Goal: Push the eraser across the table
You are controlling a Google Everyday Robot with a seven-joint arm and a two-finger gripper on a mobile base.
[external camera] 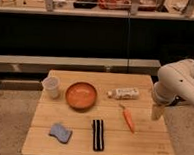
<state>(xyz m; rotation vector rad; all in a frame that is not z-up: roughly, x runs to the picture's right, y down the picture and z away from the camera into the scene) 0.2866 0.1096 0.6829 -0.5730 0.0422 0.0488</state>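
Observation:
The eraser is a long black block with thin white stripes. It lies lengthwise near the front middle of the light-wood slatted table. My gripper hangs from the white arm over the table's right edge, to the right of the carrot. It is well apart from the eraser, about a third of the table's width to its right and a little farther back.
An orange bowl sits at the table's middle back. A clear cup stands at the back left. A small white bottle lies at the back right. A blue-grey wavy sponge lies front left. A dark shelf runs behind the table.

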